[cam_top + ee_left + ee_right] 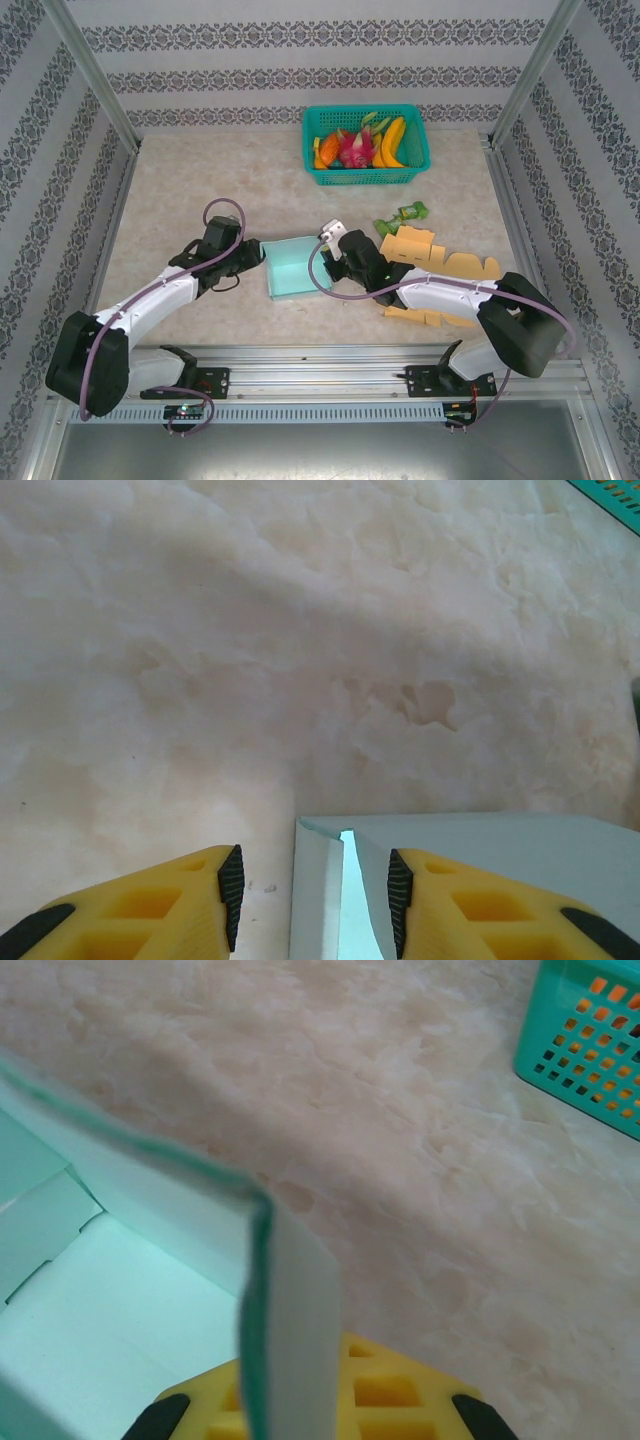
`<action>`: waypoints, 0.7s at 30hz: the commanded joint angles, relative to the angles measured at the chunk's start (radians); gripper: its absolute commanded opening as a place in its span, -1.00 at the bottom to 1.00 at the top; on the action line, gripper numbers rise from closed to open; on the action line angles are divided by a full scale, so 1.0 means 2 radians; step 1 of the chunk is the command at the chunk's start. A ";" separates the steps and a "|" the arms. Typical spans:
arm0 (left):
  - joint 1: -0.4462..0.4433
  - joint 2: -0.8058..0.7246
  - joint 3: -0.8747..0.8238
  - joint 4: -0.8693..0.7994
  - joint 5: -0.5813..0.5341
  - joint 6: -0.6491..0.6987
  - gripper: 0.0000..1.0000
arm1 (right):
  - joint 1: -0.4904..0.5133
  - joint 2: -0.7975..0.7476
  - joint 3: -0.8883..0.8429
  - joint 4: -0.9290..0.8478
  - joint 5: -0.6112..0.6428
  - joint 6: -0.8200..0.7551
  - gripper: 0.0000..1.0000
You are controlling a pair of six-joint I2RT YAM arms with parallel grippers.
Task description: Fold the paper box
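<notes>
The teal paper box (290, 266) lies open-topped on the table between my two arms. My left gripper (256, 258) is at its left wall. In the left wrist view the folded wall corner (330, 880) stands between the yellow fingers of the left gripper (315, 885), which is open; the left pad (232, 890) is clear of the paper and the right pad (398, 895) sits against the flap. My right gripper (326, 262) is at the box's right side, and in the right wrist view that gripper (305, 1390) is shut on the box's upright wall (290, 1290).
A teal basket (410, 172) of toy fruit stands at the back. Tan cardboard pieces (432, 248) and a green packet (405, 213) lie right of the box, with more cardboard (430, 318) under my right arm. Metal frame posts border the table.
</notes>
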State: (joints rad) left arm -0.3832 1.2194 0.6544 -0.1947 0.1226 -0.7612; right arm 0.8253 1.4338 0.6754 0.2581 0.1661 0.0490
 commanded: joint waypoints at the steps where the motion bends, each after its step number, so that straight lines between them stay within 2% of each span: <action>1: -0.017 -0.006 -0.007 0.032 -0.003 -0.012 -0.11 | 0.022 0.001 -0.005 0.025 -0.001 0.028 -0.86; 13: -0.049 -0.024 -0.049 0.041 -0.042 -0.008 -0.18 | 0.062 -0.001 -0.029 0.012 0.107 0.168 -0.78; 21: -0.053 -0.036 -0.059 0.031 -0.056 -0.002 -0.19 | 0.122 0.007 -0.027 0.000 0.200 0.203 -0.79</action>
State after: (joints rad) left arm -0.4713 1.1687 0.5533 -0.1444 0.0257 -0.7750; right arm 1.0180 1.4361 0.6296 0.2539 0.4797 0.3935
